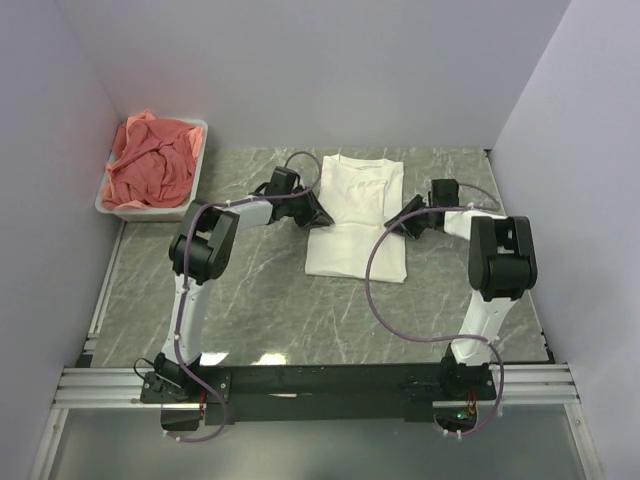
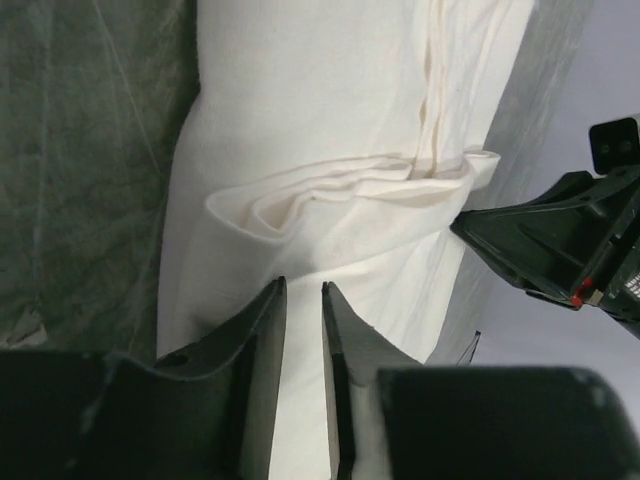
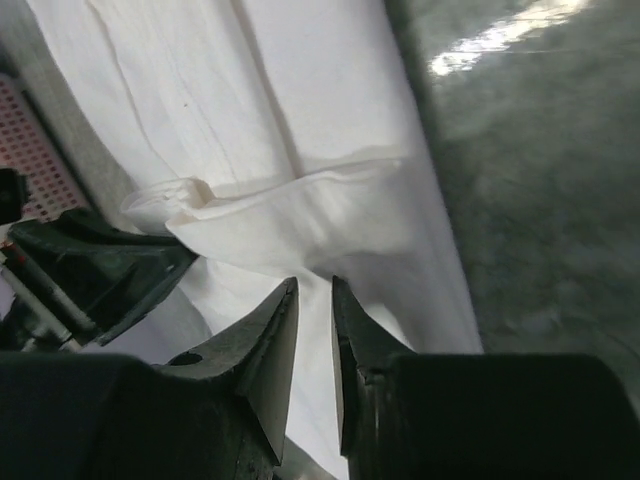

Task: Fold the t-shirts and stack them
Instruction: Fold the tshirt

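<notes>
A white t-shirt (image 1: 355,215) lies flat on the marble table, its sides turned in to make a long panel. My left gripper (image 1: 318,212) rests at its left edge, jaws a narrow gap apart over the cloth (image 2: 303,287). My right gripper (image 1: 396,222) rests at the right edge, also slightly open above the cloth (image 3: 314,283). A rumpled fold of white cloth (image 2: 340,195) lies across the shirt just ahead of both sets of fingertips (image 3: 290,215). Salmon-pink t-shirts (image 1: 150,165) sit bunched in a tub at the back left.
The white plastic tub (image 1: 199,150) stands against the left wall. Grey walls close in the left, back and right. The right arm's cable (image 1: 375,285) loops over the table beside the shirt's lower right corner.
</notes>
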`<act>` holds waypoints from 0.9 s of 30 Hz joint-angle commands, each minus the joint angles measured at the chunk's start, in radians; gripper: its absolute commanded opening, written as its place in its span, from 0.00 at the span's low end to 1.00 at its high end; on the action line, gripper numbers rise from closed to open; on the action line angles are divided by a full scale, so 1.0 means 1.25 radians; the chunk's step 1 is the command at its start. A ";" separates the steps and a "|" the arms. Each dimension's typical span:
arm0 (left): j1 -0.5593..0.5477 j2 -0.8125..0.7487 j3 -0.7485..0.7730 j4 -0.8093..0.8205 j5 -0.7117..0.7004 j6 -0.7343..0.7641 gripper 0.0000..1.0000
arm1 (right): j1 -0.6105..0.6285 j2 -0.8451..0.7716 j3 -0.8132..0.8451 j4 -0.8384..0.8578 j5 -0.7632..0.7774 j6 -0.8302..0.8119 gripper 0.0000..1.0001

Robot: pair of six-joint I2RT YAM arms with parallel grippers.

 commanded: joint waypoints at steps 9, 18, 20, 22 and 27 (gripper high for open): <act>0.002 -0.371 -0.259 -0.052 -0.163 0.023 0.40 | 0.125 -0.385 -0.140 -0.158 0.284 -0.105 0.29; -0.040 -0.525 -0.519 -0.015 -0.177 0.045 0.52 | 0.132 -0.513 -0.318 -0.138 0.297 -0.099 0.32; -0.049 -0.523 -0.535 -0.019 -0.188 0.057 0.52 | 0.130 -0.516 -0.330 -0.153 0.317 -0.105 0.32; -0.060 -0.526 -0.547 -0.020 -0.202 0.063 0.52 | 0.125 -0.521 -0.351 -0.154 0.333 -0.104 0.32; -0.076 -0.527 -0.584 0.020 -0.194 0.066 0.59 | 0.127 -0.559 -0.389 -0.167 0.386 -0.095 0.38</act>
